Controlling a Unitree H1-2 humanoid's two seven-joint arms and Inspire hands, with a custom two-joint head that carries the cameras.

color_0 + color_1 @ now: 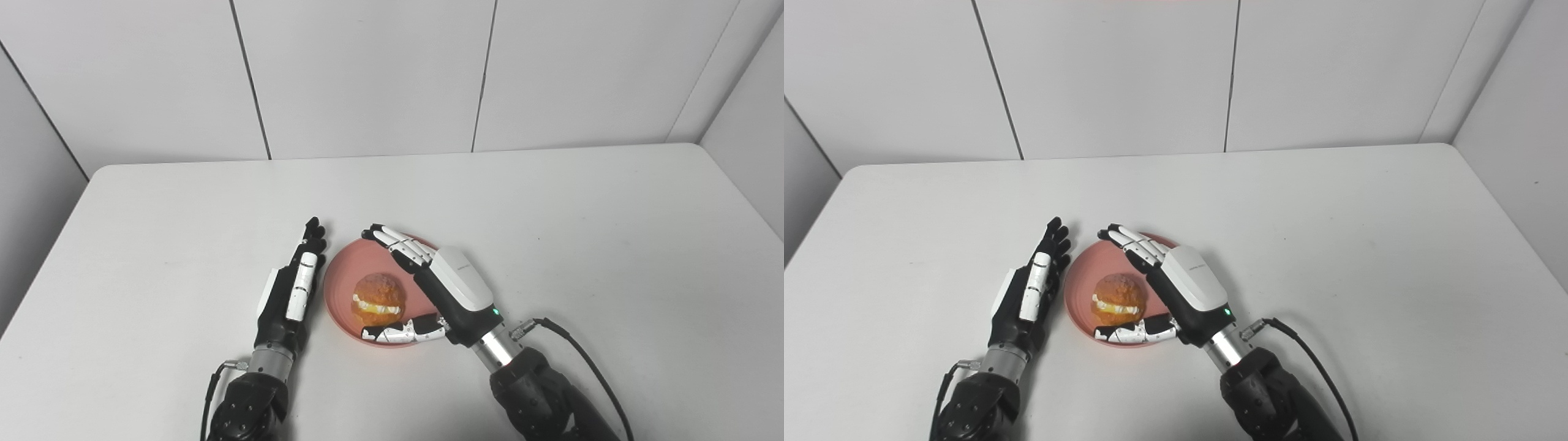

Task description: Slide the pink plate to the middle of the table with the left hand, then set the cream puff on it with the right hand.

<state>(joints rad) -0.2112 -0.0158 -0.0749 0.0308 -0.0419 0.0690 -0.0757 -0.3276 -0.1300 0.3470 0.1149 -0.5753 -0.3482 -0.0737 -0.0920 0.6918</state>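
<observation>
The pink plate (339, 288) lies on the white table (551, 233), a little left of its middle and near the front. The cream puff (378, 298), golden with a white cream band, sits on the plate. My right hand (444, 286) is open over the plate's right side, fingers spread above and thumb low in front of the puff, not gripping it. My left hand (293, 289) is open and flat, edge-on, just left of the plate's rim, holding nothing.
White wall panels (367, 73) stand behind the table's far edge. A black cable (588, 361) runs from my right wrist across the table at the front right.
</observation>
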